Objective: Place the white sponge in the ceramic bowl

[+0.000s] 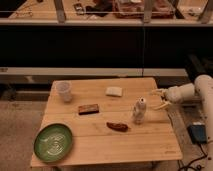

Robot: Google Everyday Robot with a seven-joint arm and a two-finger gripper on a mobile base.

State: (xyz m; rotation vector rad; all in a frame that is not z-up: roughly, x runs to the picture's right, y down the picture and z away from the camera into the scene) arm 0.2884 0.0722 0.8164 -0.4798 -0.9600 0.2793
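The white sponge (pixel 114 91) lies flat on the wooden table (pixel 150 142), at the back middle. The ceramic bowl (pixel 53 141), green with pale swirls, sits at the table's front left corner. My gripper (pixel 159 98) reaches in from the right on a white arm (pixel 192 92), over the table's right edge. Its fingers look spread and hold nothing. It is to the right of the sponge and far from the bowl.
A translucent plastic cup (pixel 64 91) stands at the back left. A brown block (pixel 88 108) lies mid-table. A white figurine-like bottle (pixel 139 111) stands just left of and below the gripper. A dark reddish object (pixel 117 126) lies in front of it. Dark shelving runs behind the table.
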